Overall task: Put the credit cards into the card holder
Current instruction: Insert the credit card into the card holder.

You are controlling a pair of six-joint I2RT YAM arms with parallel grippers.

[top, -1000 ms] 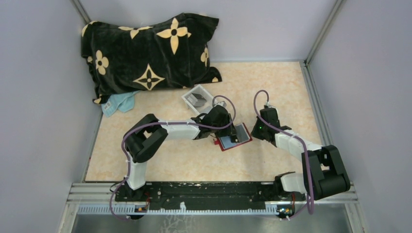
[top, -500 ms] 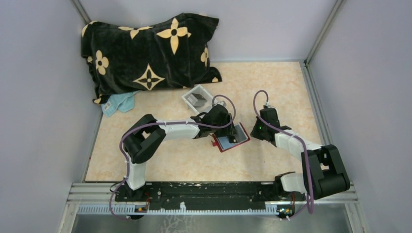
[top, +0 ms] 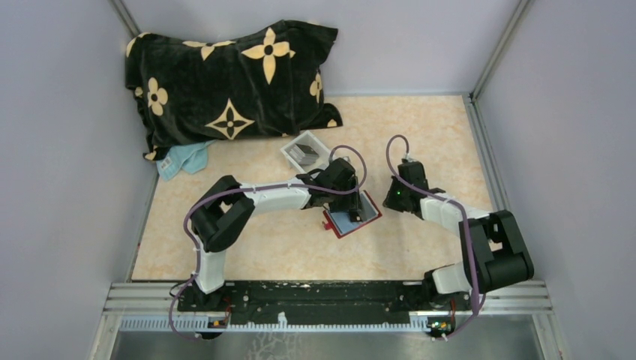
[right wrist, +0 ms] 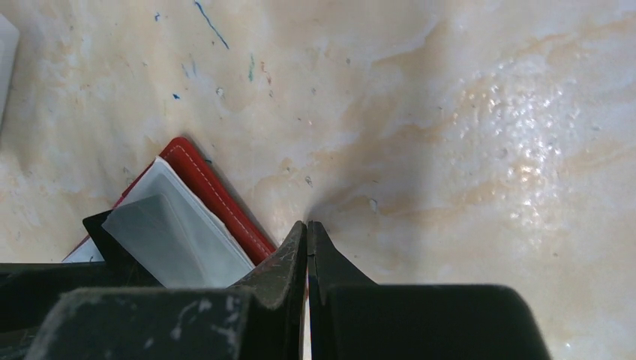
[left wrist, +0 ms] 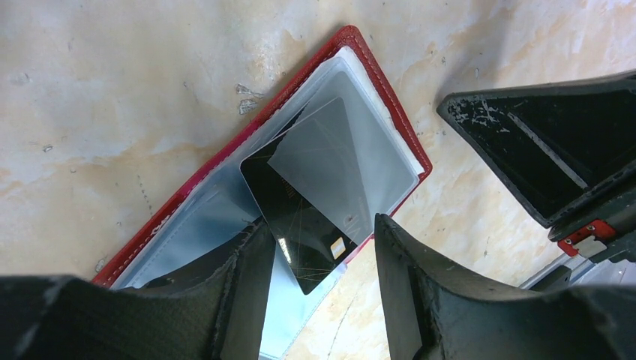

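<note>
**Marbled bench in a lilac-walled bay: open card holder, one card part-way in**

Beige marbled bench (top: 420, 135), closed in by pale lilac walls (top: 67, 150) on its left, far and right sides. We list what it carries.

1. Pillow (top: 232, 82): black with tan flower motifs, filling the far left corner.
2. Cloth (top: 184, 157): light blue, crumpled, touching the pillow's near edge by the left side of the bench.
3. Tray (top: 294, 142): small, white, set askew just beside the pillow's right near corner. It contains a stack of cards (top: 306, 155), greyish; we cannot count them.
4. Card holder (top: 352, 217): red-edged, lying open and flat near the middle of the bench, diagonal to its edges, with clear sleeves across its inner face.
5. Dark card (left wrist: 300, 225): lying on the holder's inner face, its far part under a clear sleeve and its near corner inside the holder's near edge. A small gold chip shows near that corner.
6. Left pincer (left wrist: 321, 247): directly above the holder, jaws parted to either side of the dark card's near end. We see no clear gap on either side, and cannot tell whether it is gripped.
7. Right pincer (right wrist: 307, 247): jaws pressed together with nothing between them, tip low over the bench just beside the holder's right red rim. We cannot tell whether it touches the rim.
</note>
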